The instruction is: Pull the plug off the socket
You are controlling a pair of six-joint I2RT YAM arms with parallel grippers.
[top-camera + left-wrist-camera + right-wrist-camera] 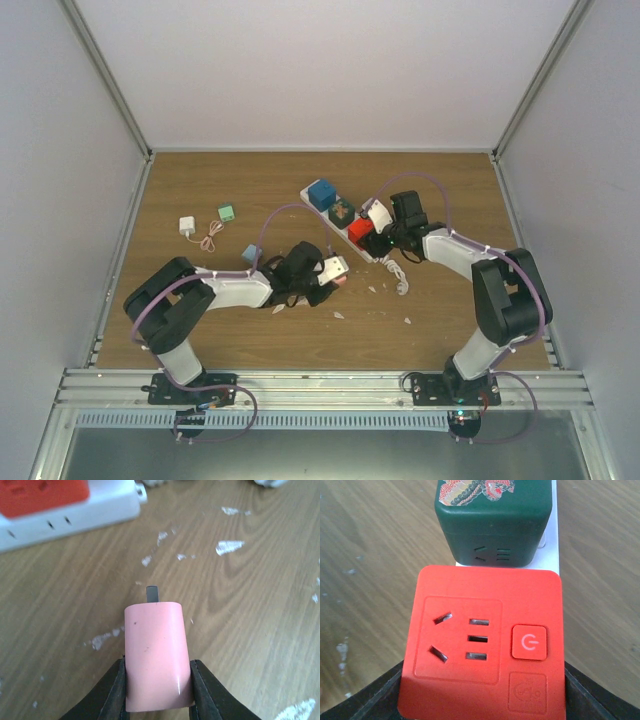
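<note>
the left gripper point(157, 682) is pinching the pink plug point(156, 652) by its sides, jaws closed snug on it, prongs free and showing above the table point(260, 610), near the socket point(70, 520). the right gripper point(482, 700) is straddling the socket's red block point(482, 630), jaws wide and seemingly pressing both sides. the pull is looking done; next is calling for setting the plug down and releasing gently.
</note>
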